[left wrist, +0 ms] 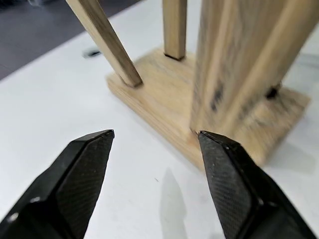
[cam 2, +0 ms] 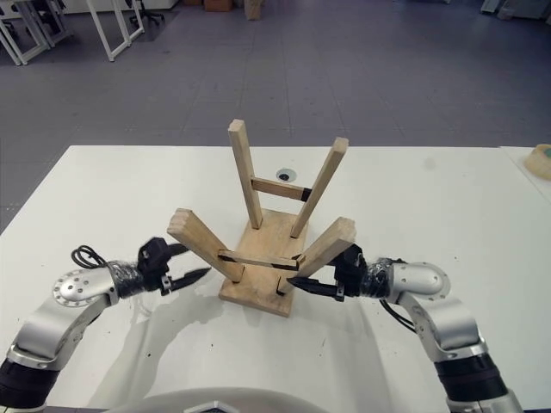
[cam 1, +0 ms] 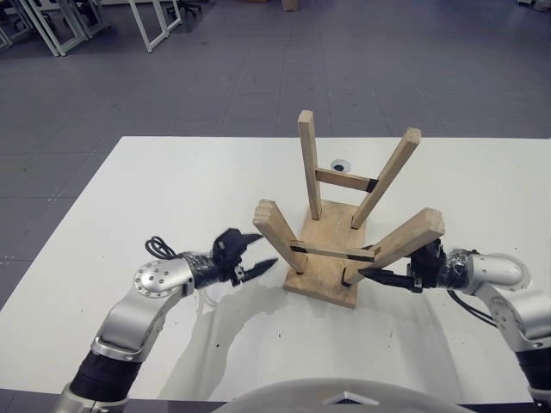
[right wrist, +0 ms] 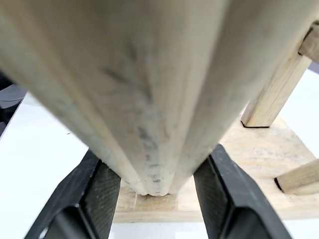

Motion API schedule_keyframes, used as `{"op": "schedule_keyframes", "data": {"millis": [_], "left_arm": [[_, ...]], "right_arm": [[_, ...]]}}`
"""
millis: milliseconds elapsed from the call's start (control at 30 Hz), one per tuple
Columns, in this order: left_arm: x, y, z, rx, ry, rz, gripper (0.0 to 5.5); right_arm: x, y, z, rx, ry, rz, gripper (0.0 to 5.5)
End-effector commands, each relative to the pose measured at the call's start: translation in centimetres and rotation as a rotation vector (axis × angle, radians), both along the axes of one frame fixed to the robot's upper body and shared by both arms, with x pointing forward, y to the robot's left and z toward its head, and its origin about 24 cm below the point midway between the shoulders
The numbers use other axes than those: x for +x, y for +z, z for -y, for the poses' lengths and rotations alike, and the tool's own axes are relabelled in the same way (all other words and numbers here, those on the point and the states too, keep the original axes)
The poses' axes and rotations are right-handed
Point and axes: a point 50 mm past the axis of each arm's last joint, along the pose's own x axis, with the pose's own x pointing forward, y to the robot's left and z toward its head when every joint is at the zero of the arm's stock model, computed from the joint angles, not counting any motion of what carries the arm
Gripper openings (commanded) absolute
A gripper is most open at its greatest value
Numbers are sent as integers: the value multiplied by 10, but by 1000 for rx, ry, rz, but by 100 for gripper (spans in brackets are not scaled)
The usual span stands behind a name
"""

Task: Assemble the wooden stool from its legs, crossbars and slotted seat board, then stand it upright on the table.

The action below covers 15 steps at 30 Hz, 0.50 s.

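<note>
1. in the right wrist view the near right leg (right wrist: 149, 89), rising from the seat board (cam 1: 327, 231), was a close blur, cut off above, and hid part of the board.
2. in the left wrist view the near left leg (left wrist: 239, 64) at the board's edge was blurred, its top cut off.
3. a small dark round thing (cam 1: 342, 164) beyond the board's far edge was too small to tell.

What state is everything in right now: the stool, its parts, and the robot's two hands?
stool: put together, upside down, not yet stood upright.
seat board: lying flat on the table.
legs: all four slotted in, pointing up.
crossbars: both fitted between pairs of legs.
left hand: open, holding nothing, by the near left leg.
right hand: closed around the near right leg, low near the seat board.
</note>
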Motion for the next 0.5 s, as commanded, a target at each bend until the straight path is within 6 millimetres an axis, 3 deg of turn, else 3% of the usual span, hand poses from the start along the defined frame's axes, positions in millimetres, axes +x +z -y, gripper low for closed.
{"op": "schedule_keyframes", "data": {"millis": [33, 167, 233, 300, 400, 500], "left_arm": [[20, 42, -28, -94, 228, 213, 313], [40, 90, -45, -175, 337, 387, 313], [44, 128, -28, -218, 257, 482, 313], [40, 152, -2, -212, 132, 527, 313], [30, 158, 38, -139, -45, 504, 313], [21, 147, 65, -43, -165, 436, 313]], "right_arm": [[-3, -10, -1, -22, -88, 19, 202], [-3, -16, -6, -21, -125, 57, 202], [-1, -17, -11, -15, -143, 91, 202], [3, -16, -15, -12, -158, 114, 202], [8, -14, -19, -8, -166, 138, 202], [12, -13, -23, -7, -172, 145, 202]]}}
